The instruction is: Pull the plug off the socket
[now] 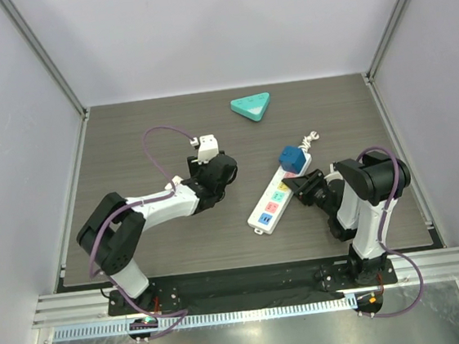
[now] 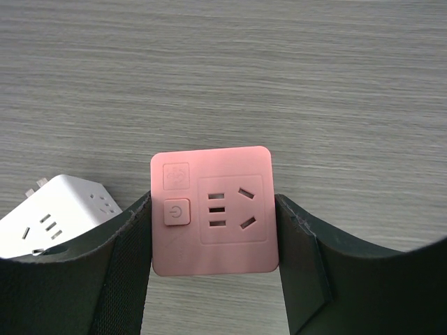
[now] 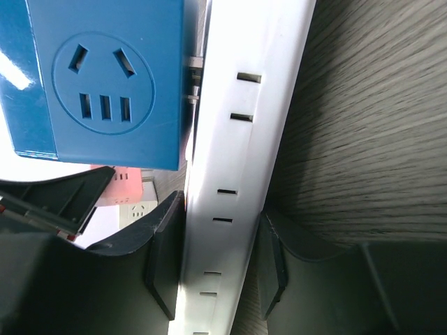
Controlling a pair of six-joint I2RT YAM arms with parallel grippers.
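Pink plug [image 2: 214,211] pinched in my left claw [image 2: 211,230], socket [image 1: 275,198] clamped edgewise in my right claw [image 3: 218,262].
Hard, light, slick plastic, I judge; the blue plug [image 1: 292,159] sits seated at the socket's far end on the counter [image 1: 127,133], so grip its flat sides squarely.

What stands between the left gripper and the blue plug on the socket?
Nothing visible lies on the table between the left gripper and the blue plug on the socket. But its fingers are closed on a pink cube, so it would likely need to release that first.
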